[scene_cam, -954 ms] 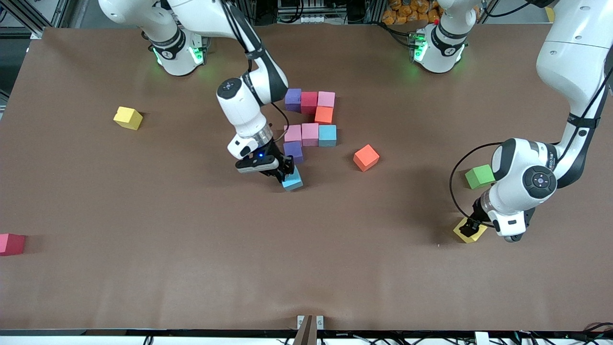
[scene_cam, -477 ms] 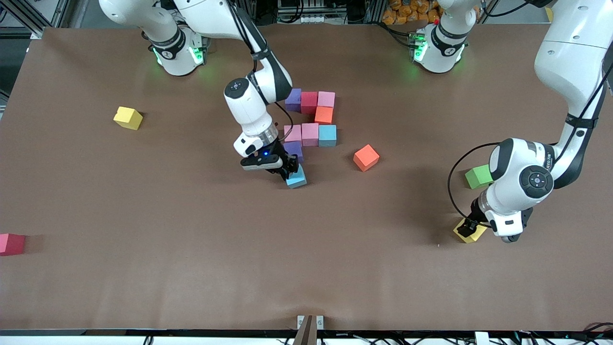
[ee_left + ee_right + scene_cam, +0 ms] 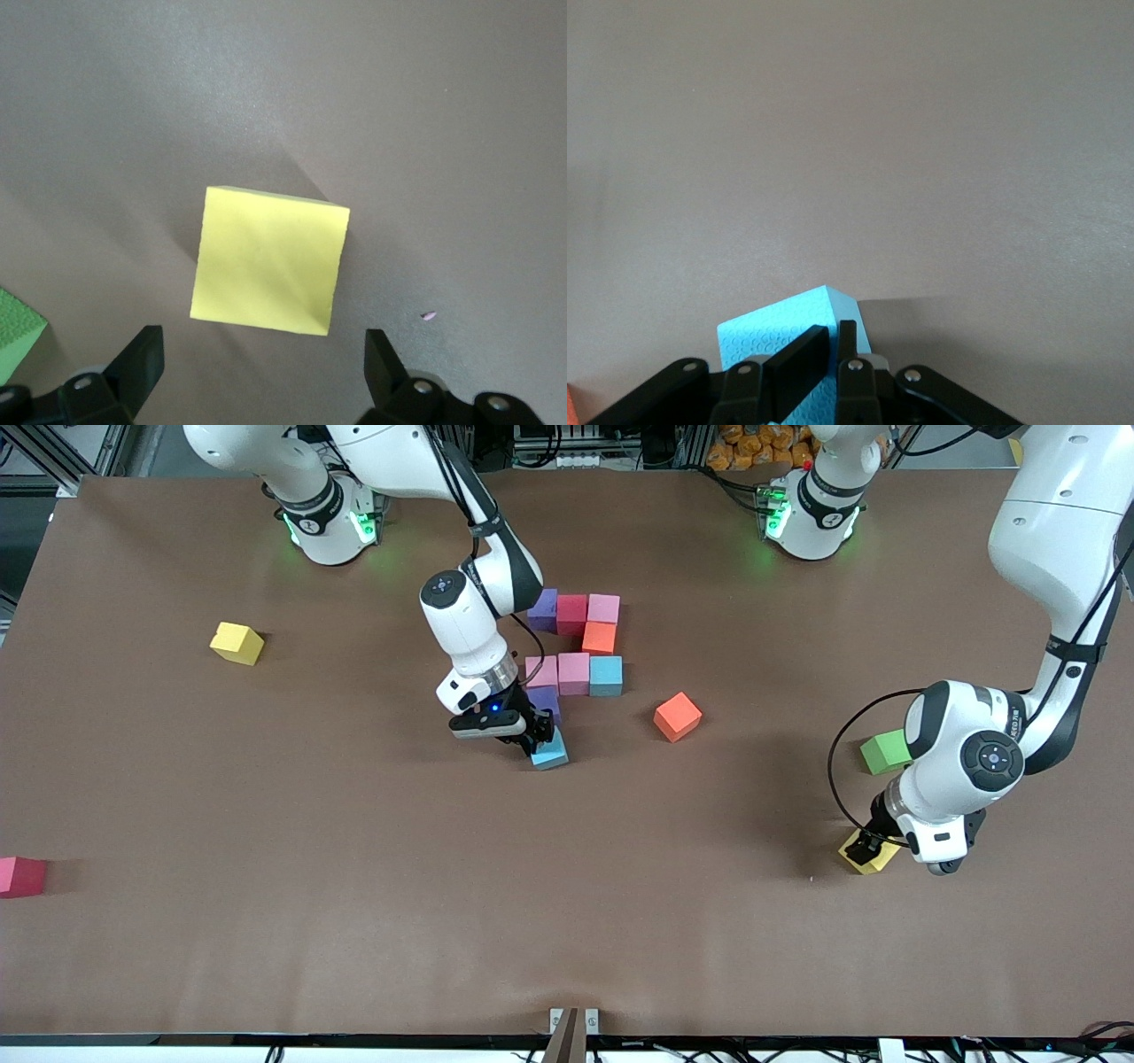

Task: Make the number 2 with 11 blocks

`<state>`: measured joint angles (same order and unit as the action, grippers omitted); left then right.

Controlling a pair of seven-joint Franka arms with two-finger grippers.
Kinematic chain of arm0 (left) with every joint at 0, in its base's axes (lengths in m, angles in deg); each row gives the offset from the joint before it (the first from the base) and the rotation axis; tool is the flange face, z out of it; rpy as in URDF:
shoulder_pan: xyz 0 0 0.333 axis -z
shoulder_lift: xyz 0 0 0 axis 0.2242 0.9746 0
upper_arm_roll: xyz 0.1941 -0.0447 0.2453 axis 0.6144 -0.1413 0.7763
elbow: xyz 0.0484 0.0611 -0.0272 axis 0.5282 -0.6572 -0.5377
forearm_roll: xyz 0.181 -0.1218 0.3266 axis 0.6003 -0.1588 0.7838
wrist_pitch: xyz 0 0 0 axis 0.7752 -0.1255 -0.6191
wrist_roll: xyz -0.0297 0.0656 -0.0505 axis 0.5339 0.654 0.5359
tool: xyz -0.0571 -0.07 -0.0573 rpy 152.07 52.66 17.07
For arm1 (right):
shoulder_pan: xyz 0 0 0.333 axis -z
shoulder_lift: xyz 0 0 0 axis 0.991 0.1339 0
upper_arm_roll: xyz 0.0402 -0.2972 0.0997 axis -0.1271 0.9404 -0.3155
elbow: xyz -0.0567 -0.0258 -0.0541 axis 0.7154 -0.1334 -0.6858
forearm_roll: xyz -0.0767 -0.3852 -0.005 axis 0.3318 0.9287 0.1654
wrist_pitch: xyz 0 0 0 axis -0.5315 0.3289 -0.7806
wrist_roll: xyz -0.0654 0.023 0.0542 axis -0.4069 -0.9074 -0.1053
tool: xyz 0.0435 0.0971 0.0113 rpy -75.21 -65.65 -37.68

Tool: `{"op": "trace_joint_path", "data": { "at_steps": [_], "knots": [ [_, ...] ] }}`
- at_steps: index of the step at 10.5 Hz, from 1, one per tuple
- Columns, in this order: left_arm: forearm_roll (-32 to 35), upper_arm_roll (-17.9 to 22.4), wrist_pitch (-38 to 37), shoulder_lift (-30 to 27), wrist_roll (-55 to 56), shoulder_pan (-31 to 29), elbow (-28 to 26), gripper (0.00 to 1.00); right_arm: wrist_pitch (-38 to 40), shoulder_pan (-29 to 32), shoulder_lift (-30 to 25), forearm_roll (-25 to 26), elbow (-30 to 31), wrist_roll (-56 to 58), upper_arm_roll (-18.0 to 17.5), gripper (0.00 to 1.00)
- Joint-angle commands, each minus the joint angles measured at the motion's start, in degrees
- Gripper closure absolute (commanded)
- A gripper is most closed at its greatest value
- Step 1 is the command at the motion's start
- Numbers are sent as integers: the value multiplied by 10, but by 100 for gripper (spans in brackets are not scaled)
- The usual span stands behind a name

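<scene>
A partial number 2 (image 3: 574,672) of several blocks lies mid-table: purple, red and pink in its top row, an orange one below, then two pink and a light blue, then a purple block (image 3: 544,701). My right gripper (image 3: 534,742) (image 3: 833,332) is shut, its fingers pressed against a loose light blue block (image 3: 551,756) (image 3: 788,341) just nearer the camera than that purple block. My left gripper (image 3: 866,843) (image 3: 261,341) hangs open over a yellow block (image 3: 873,860) (image 3: 270,270) toward the left arm's end, one finger on each side and above it.
A loose orange block (image 3: 677,716) lies beside the figure. Another yellow block (image 3: 236,642) and a red block (image 3: 19,875) at the table edge lie toward the right arm's end. A green cube (image 3: 886,751) (image 3: 18,328) sits close to the left gripper.
The right gripper has slid the light blue block along the table toward the purple block. The left arm has shifted only slightly over the yellow block.
</scene>
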<state>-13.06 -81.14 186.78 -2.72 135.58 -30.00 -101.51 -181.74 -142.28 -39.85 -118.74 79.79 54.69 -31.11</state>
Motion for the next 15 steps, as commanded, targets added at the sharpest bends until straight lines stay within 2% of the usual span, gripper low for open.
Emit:
{"op": "trace_joint_path", "data": {
  "at_steps": [1, 4, 6, 15],
  "knots": [
    [16, 0, 1, -4, 3, 4, 1, 0, -7, -19, -12, -14, 22, -17, 8, 100],
    [16, -1, 1, -4, 3, 3, 1, 0, -6, -31, -22, -14, 36, -22, 13, 100],
    [16, -1, 1, -4, 3, 3, 1, 0, -3, -70, -22, -14, 43, -24, 52, 100],
    [16, -1, -3, -17, 3, -1, 1, 0, 24, -68, -43, -14, 53, -27, 55, 100]
  ]
}}
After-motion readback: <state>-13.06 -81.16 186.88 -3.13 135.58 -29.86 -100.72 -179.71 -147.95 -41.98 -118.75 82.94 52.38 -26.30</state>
